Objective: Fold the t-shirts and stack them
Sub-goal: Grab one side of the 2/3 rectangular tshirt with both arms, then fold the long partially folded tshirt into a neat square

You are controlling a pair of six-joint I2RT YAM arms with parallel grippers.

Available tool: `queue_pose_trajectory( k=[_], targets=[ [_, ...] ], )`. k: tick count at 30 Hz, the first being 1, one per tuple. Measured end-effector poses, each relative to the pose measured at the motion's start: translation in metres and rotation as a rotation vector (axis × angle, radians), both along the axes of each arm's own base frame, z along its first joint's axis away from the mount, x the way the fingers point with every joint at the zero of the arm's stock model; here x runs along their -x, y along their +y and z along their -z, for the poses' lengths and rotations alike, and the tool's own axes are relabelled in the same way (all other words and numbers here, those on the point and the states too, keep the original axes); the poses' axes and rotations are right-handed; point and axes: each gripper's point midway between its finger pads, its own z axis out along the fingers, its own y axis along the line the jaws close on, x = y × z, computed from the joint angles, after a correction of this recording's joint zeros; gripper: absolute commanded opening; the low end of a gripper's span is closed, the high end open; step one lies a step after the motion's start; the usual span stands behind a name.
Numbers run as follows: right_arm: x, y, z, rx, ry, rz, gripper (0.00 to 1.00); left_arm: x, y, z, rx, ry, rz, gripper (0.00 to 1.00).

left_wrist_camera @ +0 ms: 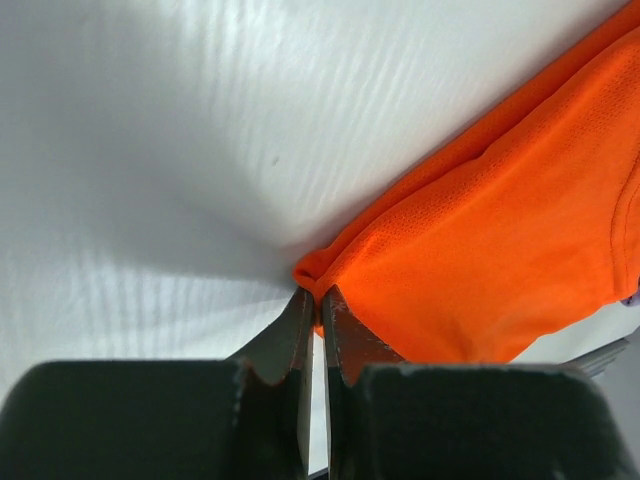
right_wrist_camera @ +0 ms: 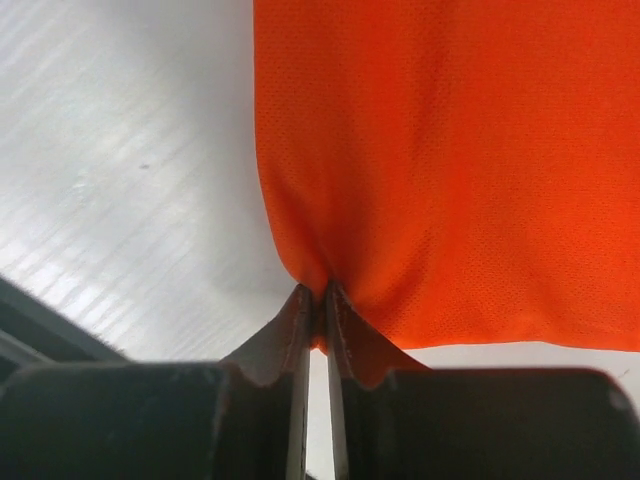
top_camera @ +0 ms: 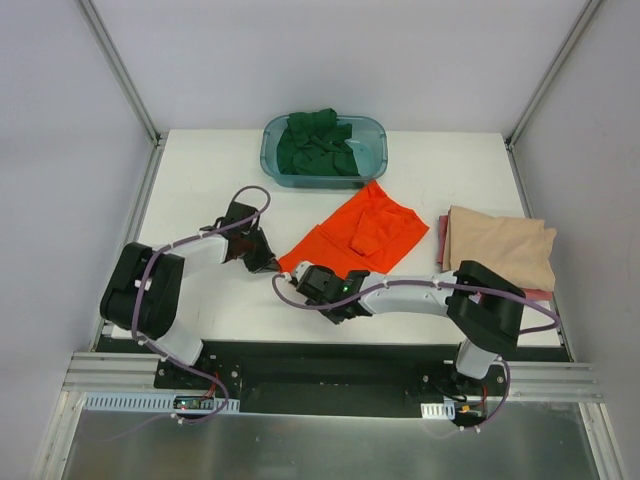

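A bright orange-red t-shirt (top_camera: 365, 232) lies partly folded in the middle of the white table. My left gripper (top_camera: 266, 262) is shut on its left corner; in the left wrist view the orange-red cloth (left_wrist_camera: 480, 260) is pinched between the jaws of the left gripper (left_wrist_camera: 317, 300). My right gripper (top_camera: 312, 278) is shut on the near edge of the same shirt; the right wrist view shows the cloth (right_wrist_camera: 450, 150) bunched into the right gripper (right_wrist_camera: 317, 297). A dark green t-shirt (top_camera: 318, 145) fills the teal tub (top_camera: 375, 128). A folded beige t-shirt (top_camera: 500, 245) lies at the right on a pink one (top_camera: 441, 240).
The teal plastic tub stands at the table's far edge. The beige and pink stack sits near the table's right edge (top_camera: 545, 260). Metal frame posts (top_camera: 125, 70) rise at the far corners. Bare white tabletop (top_camera: 200, 180) shows to the left of the orange-red shirt.
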Motion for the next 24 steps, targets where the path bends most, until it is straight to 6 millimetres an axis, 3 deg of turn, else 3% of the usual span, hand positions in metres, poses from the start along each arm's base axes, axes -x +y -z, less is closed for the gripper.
queue_pose_trajectory(
  k=[5,9,12,17,20,24],
  targets=[
    [0.030,0.022,-0.008,-0.084,0.081,-0.090,0.08,0.023,0.020,-0.010,-0.047,-0.030,-0.058,0.00],
    [0.063,0.052,-0.028,-0.236,0.197,-0.178,0.07,0.035,0.039,-0.040,-0.085,-0.123,-0.129,0.00],
    [0.079,0.075,-0.051,-0.361,0.268,-0.222,0.07,0.042,0.054,-0.074,-0.096,-0.240,-0.192,0.00],
    [0.105,0.108,-0.108,-0.593,0.377,-0.297,0.07,0.057,0.073,-0.139,-0.048,-0.489,-0.271,0.00],
    [0.118,0.116,-0.140,-0.704,0.424,-0.339,0.07,0.067,0.082,-0.155,-0.041,-0.554,-0.300,0.00],
    [0.125,0.116,-0.166,-0.778,0.449,-0.359,0.07,0.070,0.085,-0.156,-0.059,-0.528,-0.302,0.00]
  ],
)
